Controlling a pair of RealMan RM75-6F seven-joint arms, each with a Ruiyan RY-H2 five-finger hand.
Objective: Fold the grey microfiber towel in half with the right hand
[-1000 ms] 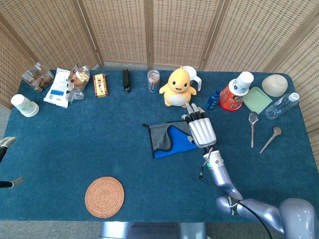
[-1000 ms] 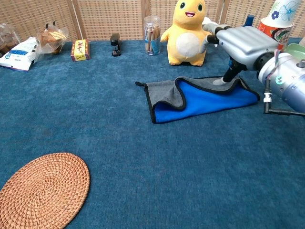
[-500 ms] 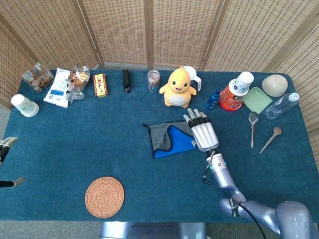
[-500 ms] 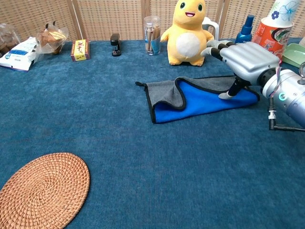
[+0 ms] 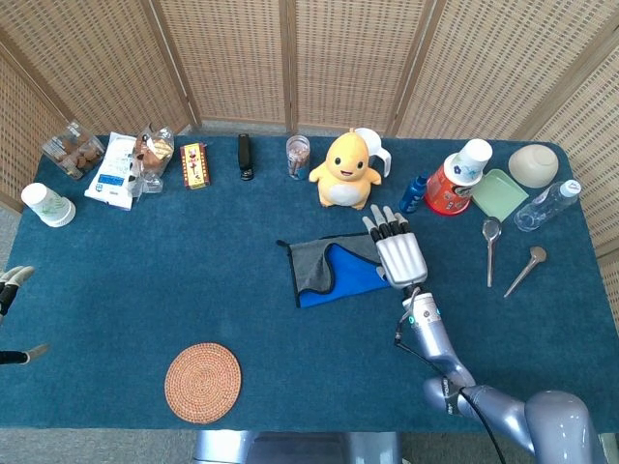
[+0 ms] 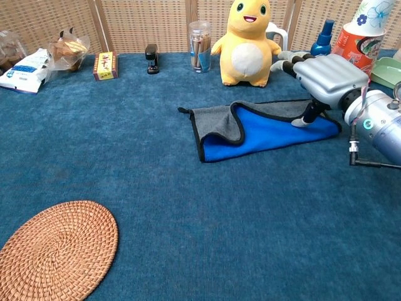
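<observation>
I have the right hand (image 5: pixel 400 258) just right of frame centre in the head view, hovering palm-down over the right end of the towel (image 5: pixel 327 271), fingers spread toward the top of the frame and holding nothing; in the chest view the hand (image 6: pixel 322 76) sits at the right edge, and its thumb (image 6: pixel 304 119) dips to the cloth, though I cannot tell whether it truly presses. The towel (image 6: pixel 250 128) lies near the middle of the table (image 5: pixel 193 280), and almost all of it stretches left of my hand, its long axis running left to right across the picture. It looks half-turned already: a grey flap is curled over at the left with a dark hem, leaving a blue wedge of the other face bare, and a grey strip runs along the far edge. I judge the fold unfinished. The left hand (image 5: pixel 12 280) sits at the far left edge, well away, its state unclear.
</observation>
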